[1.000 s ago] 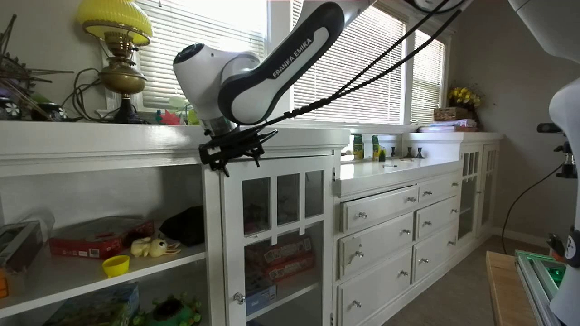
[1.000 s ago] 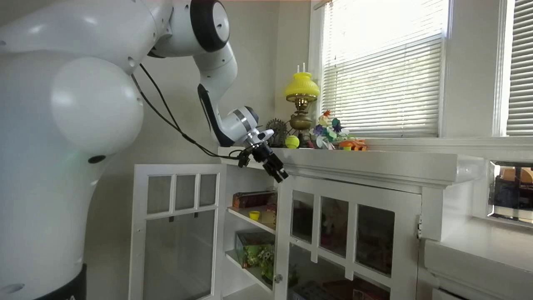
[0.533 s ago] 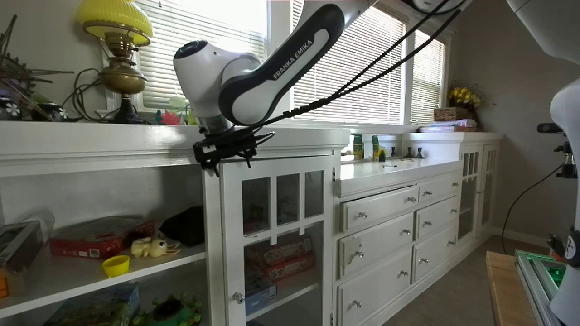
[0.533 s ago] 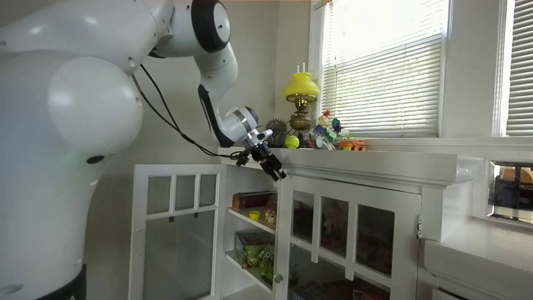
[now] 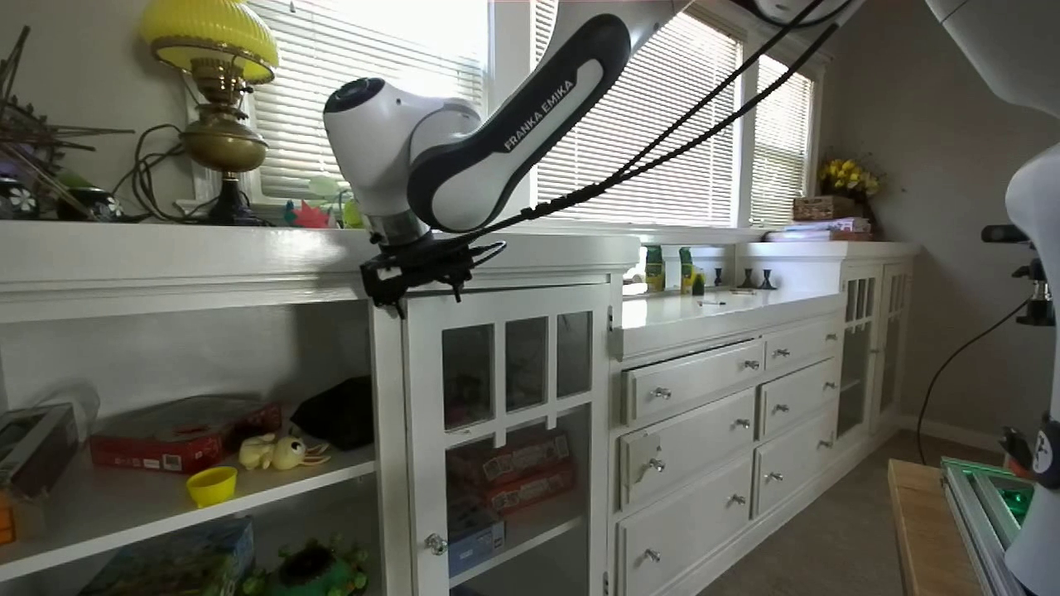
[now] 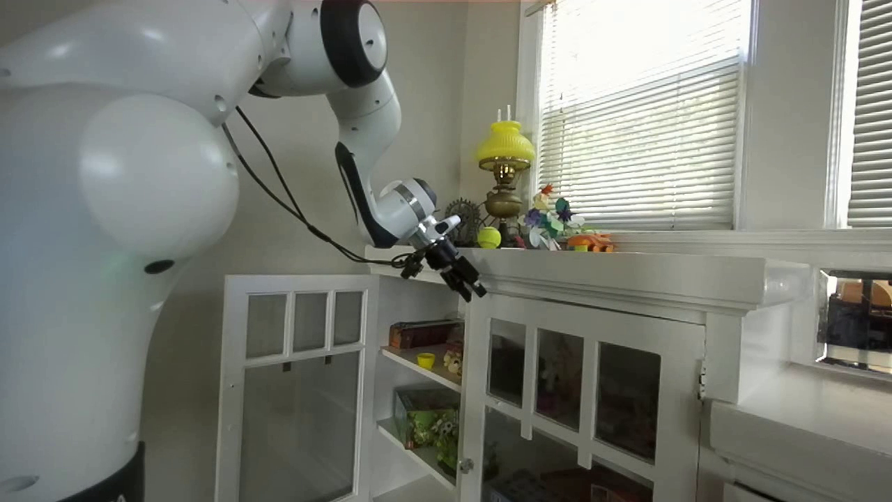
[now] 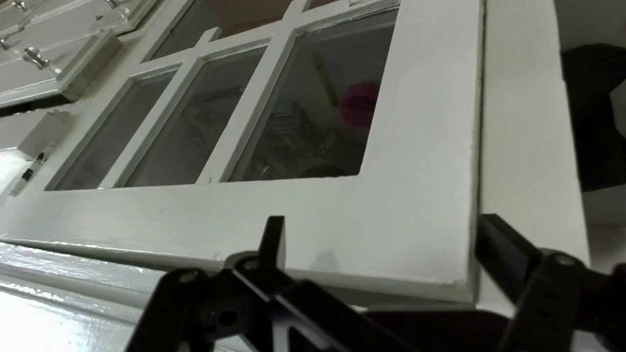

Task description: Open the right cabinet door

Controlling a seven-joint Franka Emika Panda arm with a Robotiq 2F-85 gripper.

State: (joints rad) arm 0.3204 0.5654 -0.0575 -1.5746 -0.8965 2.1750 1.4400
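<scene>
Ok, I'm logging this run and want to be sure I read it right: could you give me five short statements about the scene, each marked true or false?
1. The gripper is open. True.
2. The right cabinet door has a row of three small panes at the top. True.
3. That door stands wide open. False: it is shut or at most slightly ajar.
4. The gripper is at the bottom of that door. False: it is near an upper corner, with the knob well below.
5. The yellow cup stands on a shelf. True.
</scene>
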